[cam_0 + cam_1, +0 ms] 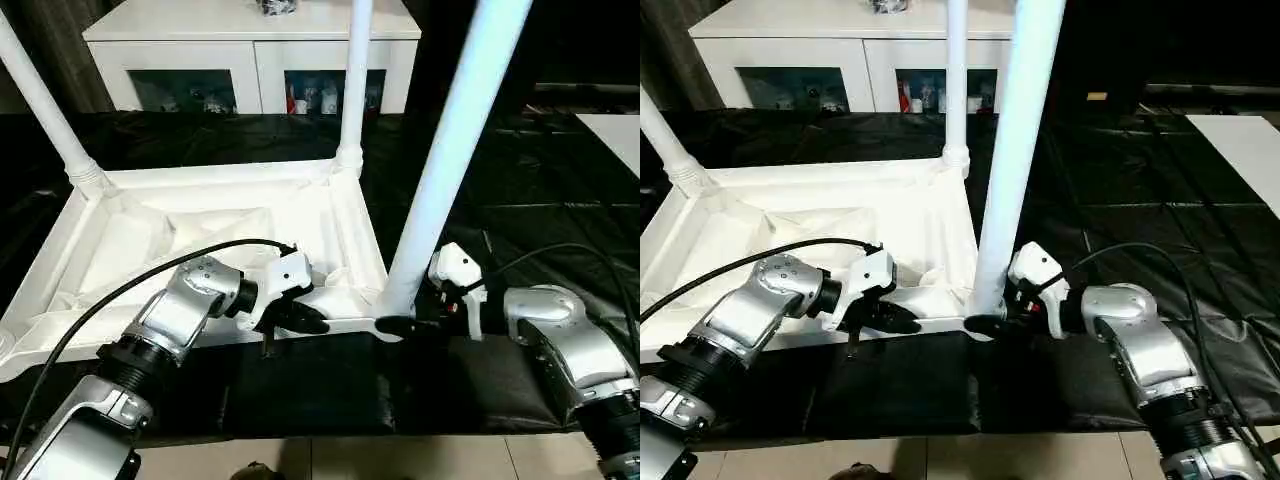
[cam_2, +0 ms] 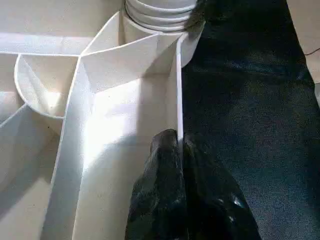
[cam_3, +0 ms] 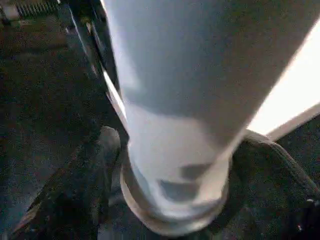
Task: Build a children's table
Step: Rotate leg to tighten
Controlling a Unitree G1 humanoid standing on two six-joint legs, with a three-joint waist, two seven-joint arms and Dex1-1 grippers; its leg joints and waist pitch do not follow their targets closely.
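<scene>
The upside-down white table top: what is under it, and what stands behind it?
Under the table top lies the black table cover. Behind it stands a white cabinet with glass doors; the cover directly beneath the top is hidden.

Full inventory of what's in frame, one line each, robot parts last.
tabletop: 1, white, upside down on the work table, ribbed underside up
legs: 3, white, standing in the far-left, far-right and near-right corner sockets
work table: 1, black-covered, under everything
cabinet: 1, white with glass doors, behind the work table
left gripper: 1, black fingers, shut on the tabletop's near rim
right gripper: 1, black fingers, open around the base of the near-right leg
</scene>
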